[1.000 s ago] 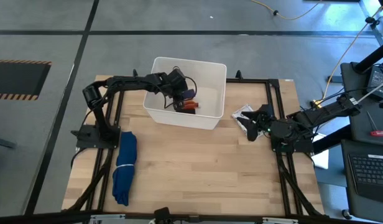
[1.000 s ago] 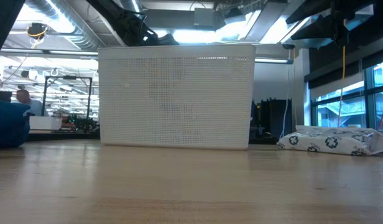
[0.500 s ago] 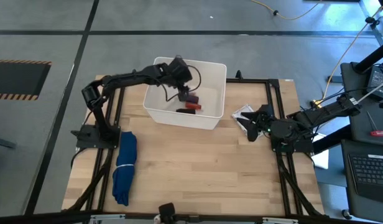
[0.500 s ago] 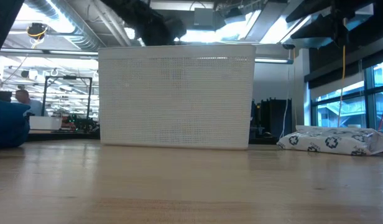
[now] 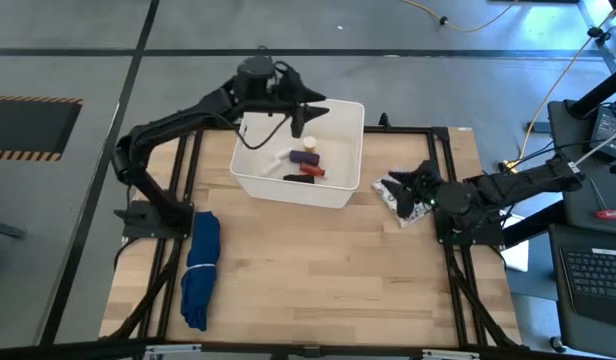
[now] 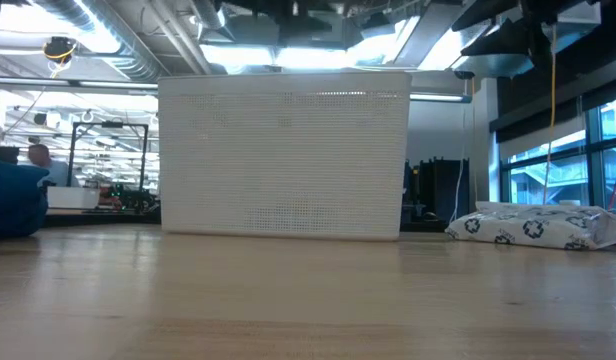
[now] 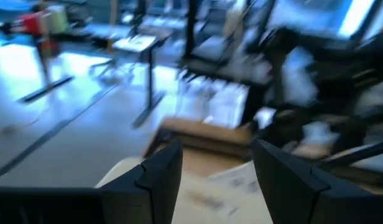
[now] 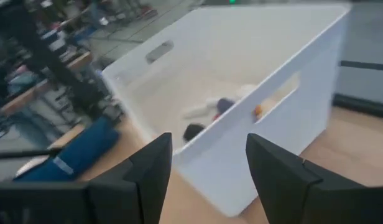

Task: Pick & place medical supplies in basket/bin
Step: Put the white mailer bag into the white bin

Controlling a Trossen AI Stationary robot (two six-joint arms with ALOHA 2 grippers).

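The white tub stands at the table's far middle; it also shows in the low view and the right wrist view. In it lie a white roll, a purple oblong, a red tube, an orange vial and a black piece. My left gripper is open and empty, high above the tub's far rim. A white patterned plastic packet lies flat on the table right of the tub. My right gripper is open and empty above it.
A long folded blue cloth lies at the table's left side, near the left arm's base. Bare wood fills the table's near half. A keyboard and cables lie beyond the table's right edge.
My left gripper has risen out of the tub and gone toward the table's far edge, and now stands above the tub's far rim. The items inside the tub lie uncovered.
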